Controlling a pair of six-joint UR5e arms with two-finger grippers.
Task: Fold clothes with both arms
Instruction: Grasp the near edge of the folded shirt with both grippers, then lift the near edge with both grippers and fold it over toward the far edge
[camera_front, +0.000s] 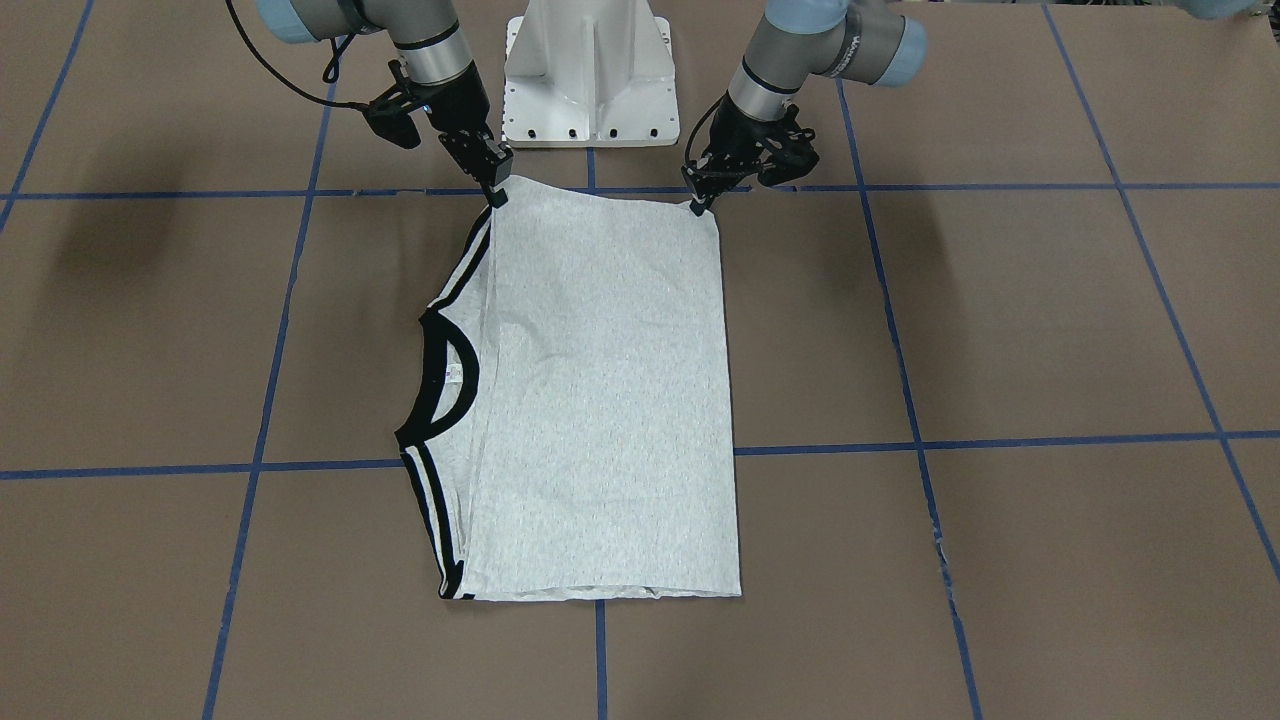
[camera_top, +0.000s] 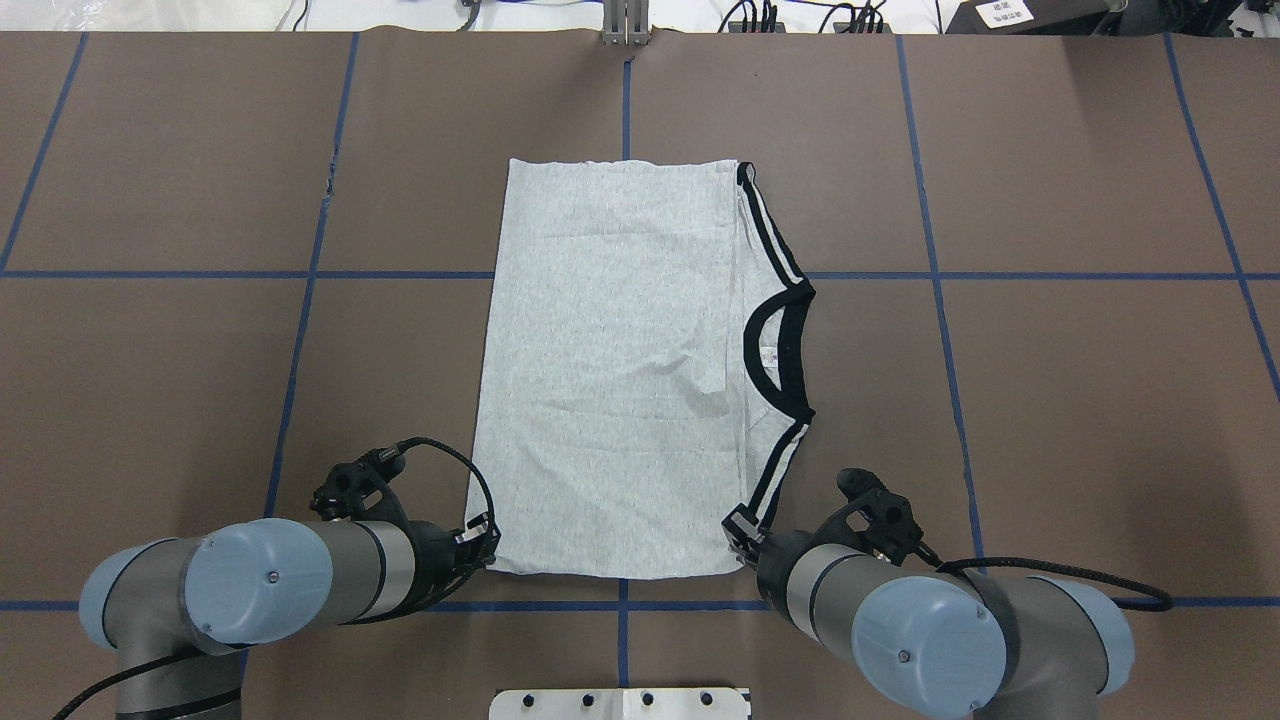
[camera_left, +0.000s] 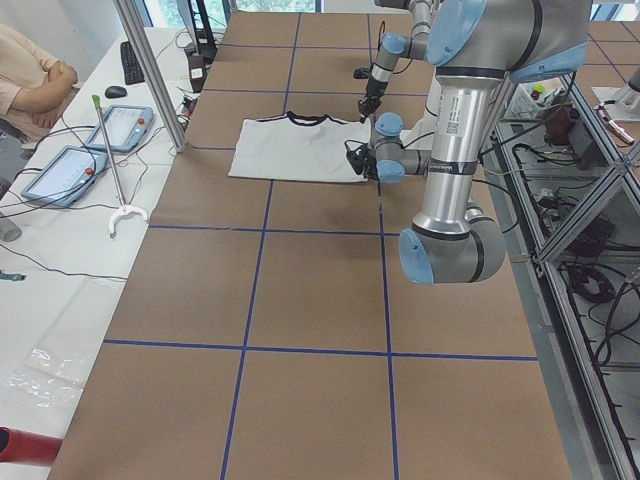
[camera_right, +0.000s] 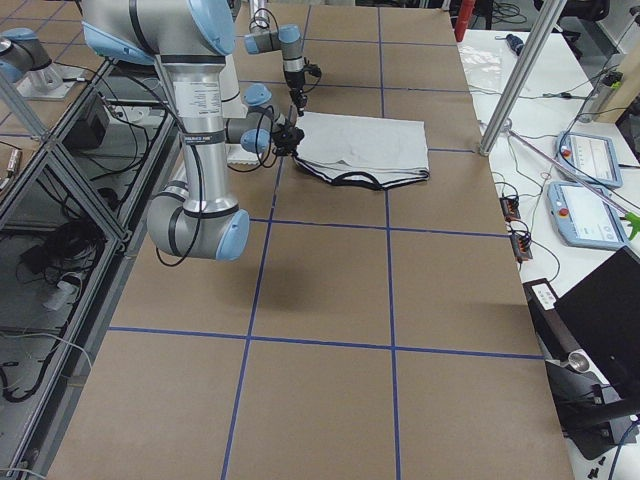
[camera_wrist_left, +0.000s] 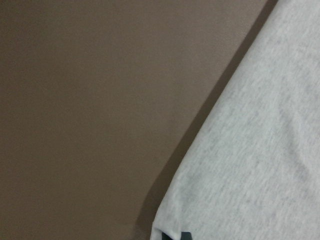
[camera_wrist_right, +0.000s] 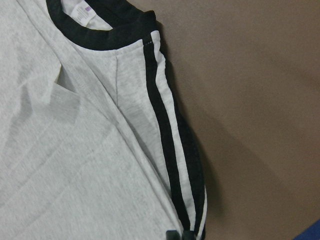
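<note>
The grey T-shirt (camera_front: 600, 400) lies folded in a long rectangle on the brown table, plain side up; its cartoon print is hidden. Its black collar (camera_top: 775, 360) and shoulder stripes face my right side. My left gripper (camera_top: 485, 535) is at the shirt's near left corner, seemingly shut on it, and the left wrist view shows that corner (camera_wrist_left: 170, 232) at the fingertips. My right gripper (camera_top: 742, 528) is at the near right corner, pinched on the striped shoulder edge (camera_wrist_right: 180, 200). In the front-facing view the right gripper (camera_front: 497, 190) and left gripper (camera_front: 700, 205) sit at the shirt's top corners.
The white pedestal base (camera_front: 590, 80) stands just behind the shirt's near edge. Blue tape lines (camera_top: 625, 605) grid the brown table. Beyond the far edge stand a metal post (camera_left: 150, 70), control tablets (camera_left: 120, 125) and a seated person (camera_left: 30, 80).
</note>
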